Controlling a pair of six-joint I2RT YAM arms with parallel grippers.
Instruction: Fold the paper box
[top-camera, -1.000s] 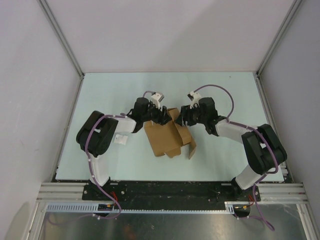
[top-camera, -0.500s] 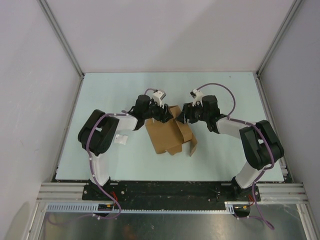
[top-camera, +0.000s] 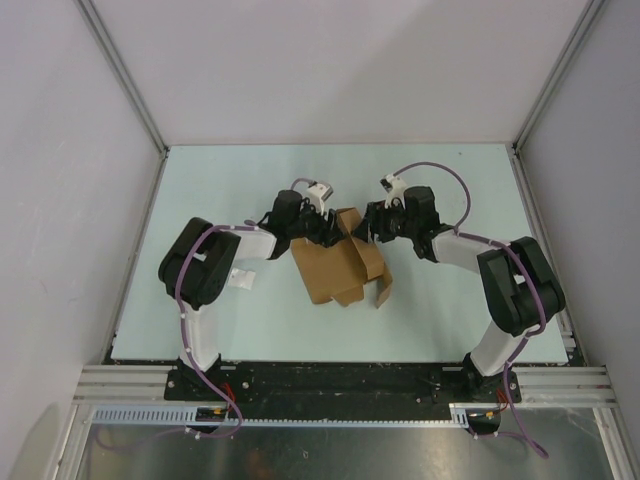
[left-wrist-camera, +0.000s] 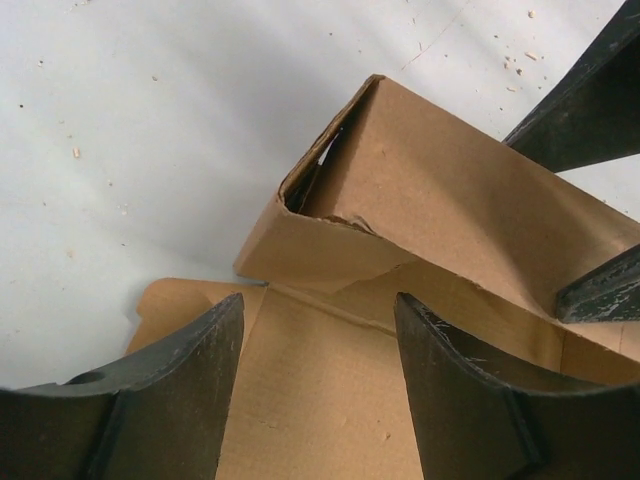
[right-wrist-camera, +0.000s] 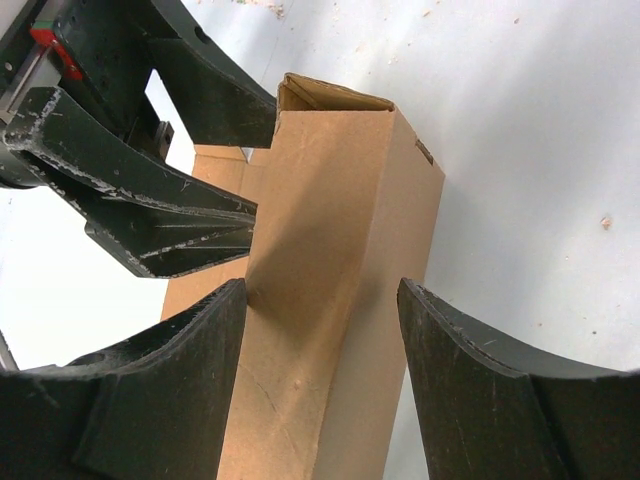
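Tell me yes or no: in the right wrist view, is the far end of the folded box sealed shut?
No. The paper box shows an open mouth at its far end, with the hollow inside visible.
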